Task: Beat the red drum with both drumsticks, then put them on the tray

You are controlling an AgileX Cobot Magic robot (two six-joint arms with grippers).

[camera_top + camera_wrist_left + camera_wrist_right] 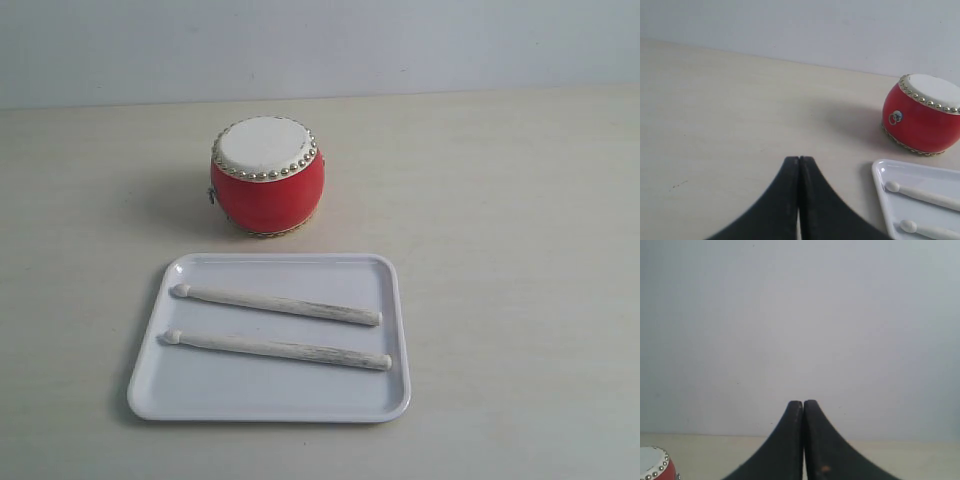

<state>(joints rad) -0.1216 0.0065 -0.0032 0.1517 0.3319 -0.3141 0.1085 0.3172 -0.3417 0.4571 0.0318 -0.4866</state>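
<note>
On the exterior view I see the red drum [268,180], a glossy barrel with cream skin and silvery studs, standing on the pale desk [520,250] toward its far edge, and toward the near edge the smooth white tray [270,395] with rounded corners, holding both whitewashed wooden drumsticks [278,305] side by side, apart. My left wrist view shows the left tool [799,159], black tapered jaws pressed together on nothing, over bare desk beside the tray's corner. In the right wrist view the right tool [803,402] is likewise closed and empty, the drum's studded rim just showing.
</note>
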